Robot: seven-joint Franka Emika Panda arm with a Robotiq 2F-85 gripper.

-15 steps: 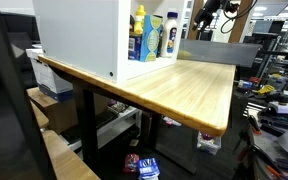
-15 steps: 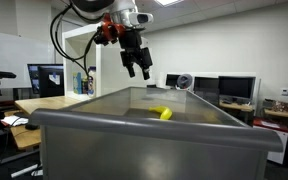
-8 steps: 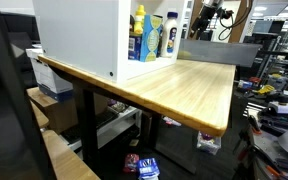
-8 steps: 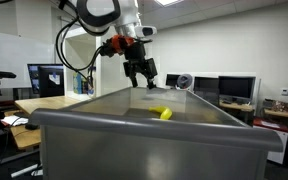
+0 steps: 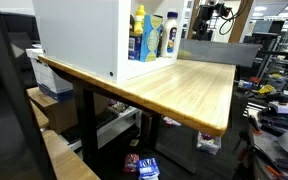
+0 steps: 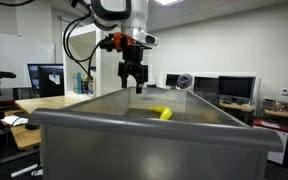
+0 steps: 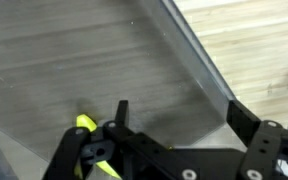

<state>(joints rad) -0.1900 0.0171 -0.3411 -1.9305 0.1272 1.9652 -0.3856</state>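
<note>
Currently, reading an exterior view from the left, a monitor (image 6: 46,78) stands at the room's edge, followed by the arm (image 6: 109,12) and then the claw (image 6: 135,87). Over the last second the claw has swung from a tilted pose to a vertical one, fingers pointing straight down. It has also dropped closer to the rim of the grey bin (image 6: 134,140). The claw is released: its jaws stand spread with nothing between them. Just right of the claw, the yellow object (image 6: 161,113) lies on the floor of the bin, where it lay a second ago, untouched.

The wrist view reverses the order of claw and yellow object. The yellow object (image 7: 87,125) shows at the lower left, partly hidden behind the claw body near one finger (image 7: 121,112). The bin floor (image 7: 74,50) fills the middle, the bin wall runs diagonally, and the wooden bench (image 7: 249,30) appears at the upper right.

Judgement: the reorientation sets the claw over the bin interior. The yellow object sits to one side of the jaws rather than between them, and a clear gap in height remains.
</note>
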